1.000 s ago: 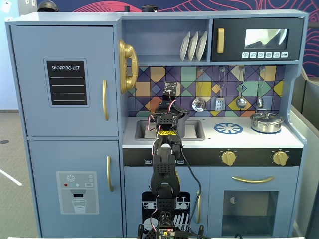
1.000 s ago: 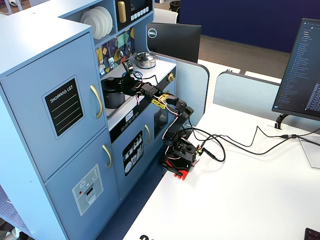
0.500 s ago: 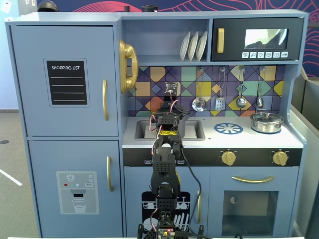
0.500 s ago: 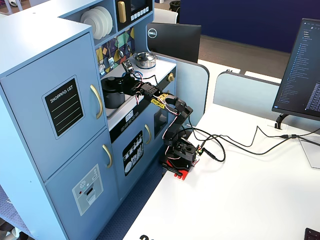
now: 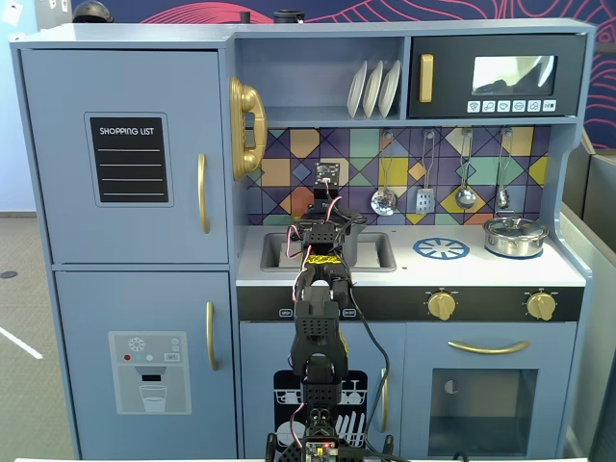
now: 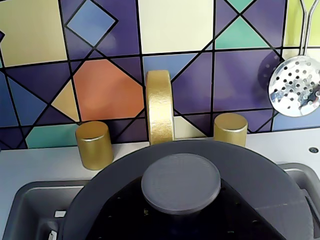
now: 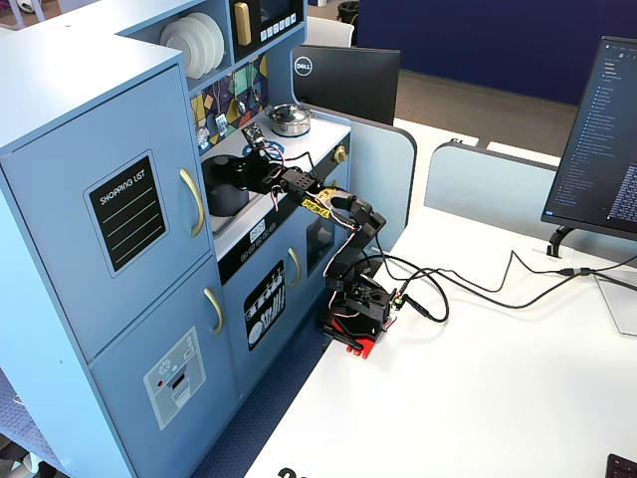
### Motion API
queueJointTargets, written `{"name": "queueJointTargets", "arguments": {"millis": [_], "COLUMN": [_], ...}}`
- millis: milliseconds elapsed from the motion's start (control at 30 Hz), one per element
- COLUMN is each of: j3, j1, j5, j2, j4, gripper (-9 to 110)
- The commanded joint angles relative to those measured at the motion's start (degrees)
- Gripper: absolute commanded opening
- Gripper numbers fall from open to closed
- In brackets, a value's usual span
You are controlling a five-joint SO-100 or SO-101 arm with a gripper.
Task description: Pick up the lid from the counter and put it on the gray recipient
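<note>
Office or lab setting, blue toy kitchen (image 7: 119, 249) standing beside a white desk (image 7: 478, 398), Dell monitor (image 7: 348, 80) behind, second screen (image 7: 602, 139) at desk's right edge, cables across desktop

— Where do we see the lid (image 6: 190, 200)?
— In the wrist view it fills the bottom: a flat, round, matte dark gray disc with a low round knob at its centre, lying level.
— And the gray recipient (image 7: 225, 182)?
— A dark, straight-sided pot standing upright at the sink end of the counter (image 5: 462, 270).
— The counter itself?
— White and flat, with a rectangular sink recess and a printed blue burner ring.
</note>
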Motion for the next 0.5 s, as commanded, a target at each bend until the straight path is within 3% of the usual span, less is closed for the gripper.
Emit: {"name": "queueJointTargets", "arguments": {"millis": [0, 133, 200, 467], "j3": [-0.53, -0.53, -0.53, -1.32], "j1": [-0.44, 1.23, 1.76, 3.69], "j5": [0.18, 0.97, 0.62, -1.93], "j2": [3.43, 3.25, 3.25, 8.79], "j4": [-0.88, -1.93, -1.85, 0.35], "gripper": [0, 29, 36, 37]}}
